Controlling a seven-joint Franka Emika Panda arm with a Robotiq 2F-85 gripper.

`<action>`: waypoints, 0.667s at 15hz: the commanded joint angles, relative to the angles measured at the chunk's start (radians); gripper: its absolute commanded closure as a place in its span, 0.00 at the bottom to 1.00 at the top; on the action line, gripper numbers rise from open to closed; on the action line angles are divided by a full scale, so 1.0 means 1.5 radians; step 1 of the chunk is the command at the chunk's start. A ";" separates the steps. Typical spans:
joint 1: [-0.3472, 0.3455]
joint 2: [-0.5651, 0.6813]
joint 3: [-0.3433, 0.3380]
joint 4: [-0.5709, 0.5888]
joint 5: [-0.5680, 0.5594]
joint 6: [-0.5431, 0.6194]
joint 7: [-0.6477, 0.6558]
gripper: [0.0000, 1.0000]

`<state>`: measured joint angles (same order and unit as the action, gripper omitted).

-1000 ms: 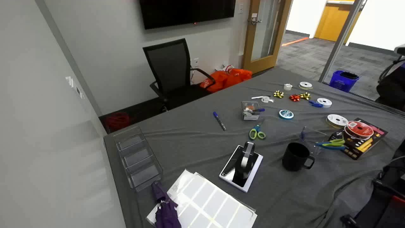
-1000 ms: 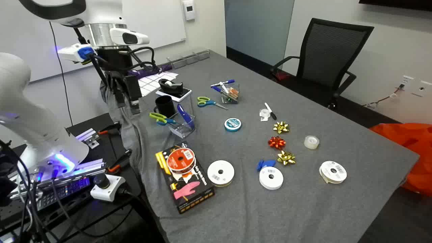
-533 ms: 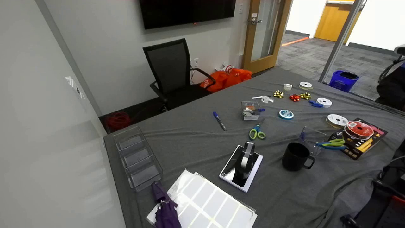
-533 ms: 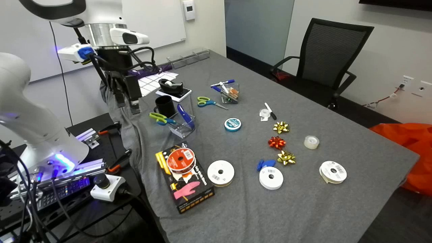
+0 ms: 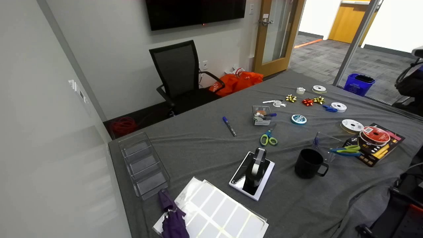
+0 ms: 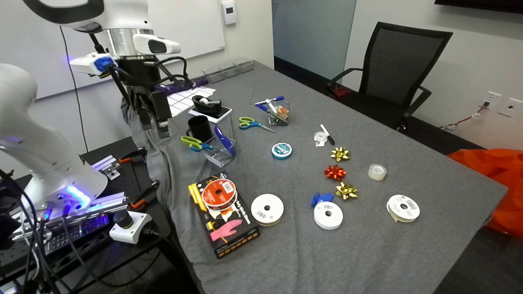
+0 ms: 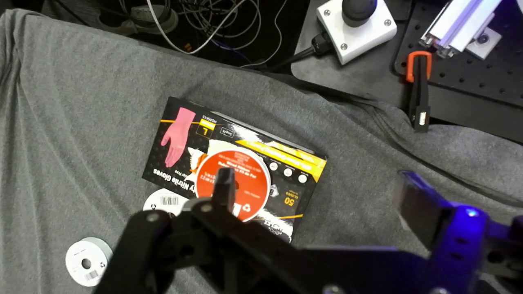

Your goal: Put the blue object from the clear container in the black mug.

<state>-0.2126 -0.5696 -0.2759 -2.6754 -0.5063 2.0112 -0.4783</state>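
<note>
The blue object is left unmoved in the container beside the mug, the gripper kept still, fingers spread empty, grasping apparently unbegun.

In an exterior view the white arm stands at the left, its base marked by a glowing blue strip and its upper part cut off by the top edge. Below a silver band the black wrist points downward, and the gripper hangs beneath it. In the wrist view the two fingers stand wide apart, one tinged with blue light.
</note>
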 commanded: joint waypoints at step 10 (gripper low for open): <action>0.001 0.058 0.055 0.024 0.043 -0.031 0.192 0.00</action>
<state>-0.2117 -0.5596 -0.2460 -2.6749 -0.4886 1.9955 -0.3402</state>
